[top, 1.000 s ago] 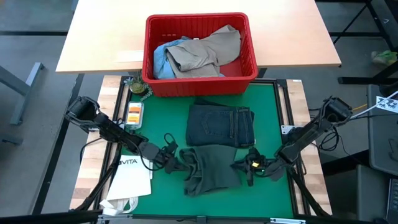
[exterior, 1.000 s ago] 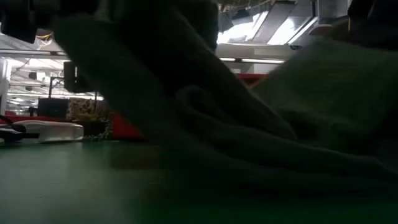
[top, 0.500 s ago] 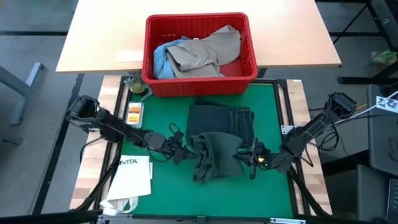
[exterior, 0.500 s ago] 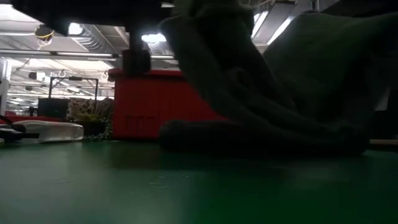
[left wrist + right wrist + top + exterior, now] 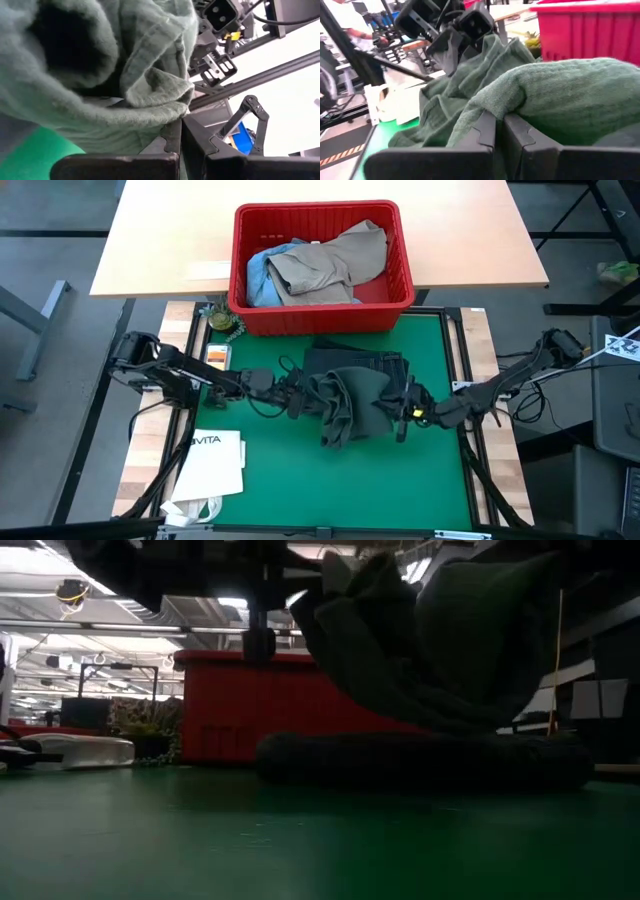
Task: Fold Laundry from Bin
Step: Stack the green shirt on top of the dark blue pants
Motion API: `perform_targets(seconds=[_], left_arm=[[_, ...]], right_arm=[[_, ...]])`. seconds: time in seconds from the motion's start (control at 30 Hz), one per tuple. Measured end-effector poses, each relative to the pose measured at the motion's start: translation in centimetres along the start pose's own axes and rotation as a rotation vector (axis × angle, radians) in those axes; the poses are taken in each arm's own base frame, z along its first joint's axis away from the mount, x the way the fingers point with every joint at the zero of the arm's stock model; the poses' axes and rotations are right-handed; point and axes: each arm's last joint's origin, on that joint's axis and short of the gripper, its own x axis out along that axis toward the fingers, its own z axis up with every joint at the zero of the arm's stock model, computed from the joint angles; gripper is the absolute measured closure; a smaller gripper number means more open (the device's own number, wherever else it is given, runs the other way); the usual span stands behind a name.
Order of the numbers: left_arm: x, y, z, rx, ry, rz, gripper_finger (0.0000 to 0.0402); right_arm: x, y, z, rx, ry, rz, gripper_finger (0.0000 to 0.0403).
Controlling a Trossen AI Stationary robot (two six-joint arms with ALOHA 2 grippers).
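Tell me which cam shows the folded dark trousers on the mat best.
High view: the dark trousers lie folded flat on the green mat just in front of the red bin, partly covered by the lifted green shirt. Low view shows only their dark edge-on profile. Neither wrist view clearly shows them; the shirt fills both.

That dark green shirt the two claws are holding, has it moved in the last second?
Yes. The dark green shirt has been carried toward the red bin, now overlapping the folded trousers on the green mat.
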Motion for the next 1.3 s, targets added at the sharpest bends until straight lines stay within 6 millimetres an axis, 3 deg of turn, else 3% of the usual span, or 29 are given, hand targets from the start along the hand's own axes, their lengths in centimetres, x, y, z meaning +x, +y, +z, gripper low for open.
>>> perform_targets(seconds=[0.3,0.63,0.97,1.3], left_arm=[[-0.5,2.0,3.8,-0.012,-0.041,0.014,0.0401],[-1.5,3.8,7.2,-0.023,-0.077,0.031,0.0401],[-2.0,6.0,6.8,-0.025,0.011,0.23,0.0401],[-2.5,7.0,7.4,0.042,-0.001,0.307,0.0401]], right_arm=[[-0.2,-2.3,1.8,-0.015,-0.031,-0.073,0.0391],[0.8,-5.2,1.9,-0.068,0.048,-0.175,0.0391],[1.4,-7.0,1.8,-0.09,0.134,-0.181,0.0391],[-0.1,-7.5,2.6,-0.092,0.116,-0.196,0.0391]])
